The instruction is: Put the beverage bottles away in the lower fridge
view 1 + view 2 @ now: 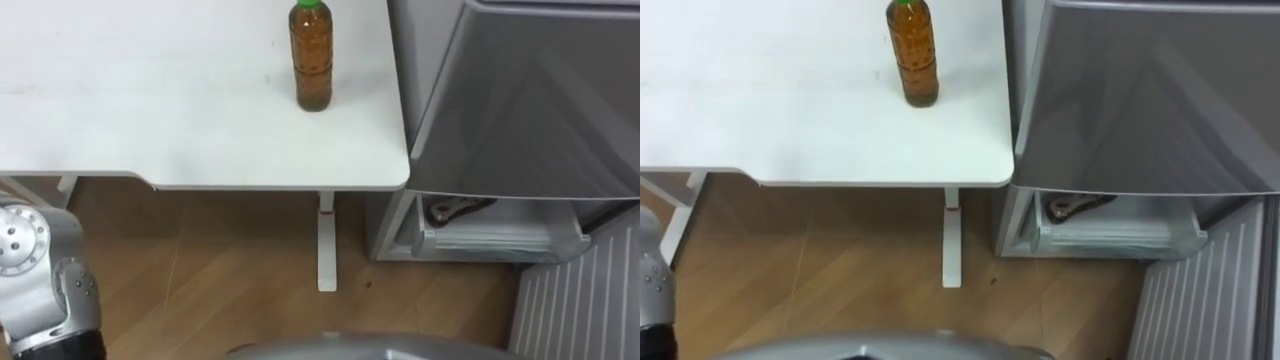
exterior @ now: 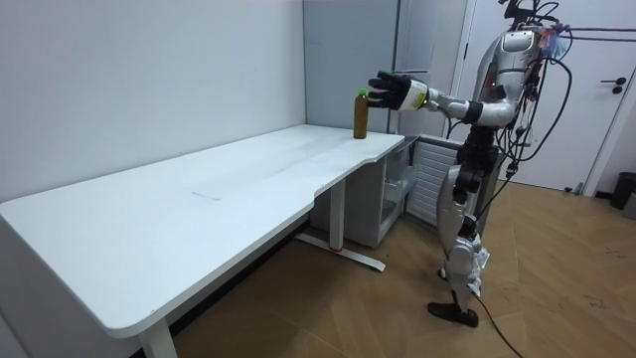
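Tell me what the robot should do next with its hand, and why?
Probably bring the left hand in and close it around the bottle. The hand is open and empty, raised near the bottle in the room view, while the bottle stands upright on the table beside the fridge, not yet picked up.

Office-like room: long white desk (image 2: pixel 199 204), grey fridge (image 1: pixel 520 100), wood floor (image 2: pixel 566 298).

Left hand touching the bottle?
Apart. Left eye view: bottle stands alone on the table. Room view: open left hand raised beside its cap.
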